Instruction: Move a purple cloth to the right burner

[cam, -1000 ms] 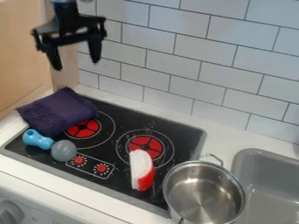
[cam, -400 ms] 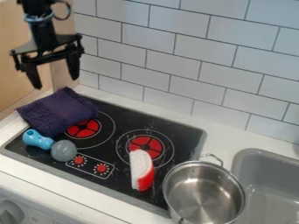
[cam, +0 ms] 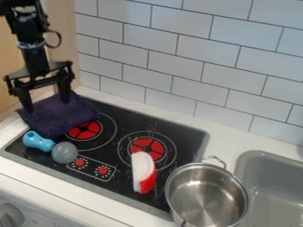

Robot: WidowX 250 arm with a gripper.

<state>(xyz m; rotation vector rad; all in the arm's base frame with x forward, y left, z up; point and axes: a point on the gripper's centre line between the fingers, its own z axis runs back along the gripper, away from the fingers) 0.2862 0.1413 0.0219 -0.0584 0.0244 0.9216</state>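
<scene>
The black gripper (cam: 47,106) has come down to the purple cloth (cam: 62,120). Its 2 fingers are wide apart. The cloth has not moved: it lies on the stove's left end, over part of the left burner (cam: 84,130).

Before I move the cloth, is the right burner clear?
No, the red-and-white item lies partly over the right burner.

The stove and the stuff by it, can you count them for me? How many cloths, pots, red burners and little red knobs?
Cloths: 1, the purple cloth
Pots: 1, the shiny pot
Red burners: 2, the left burner and the right burner
Little red knobs: 2
Total: 6
</scene>
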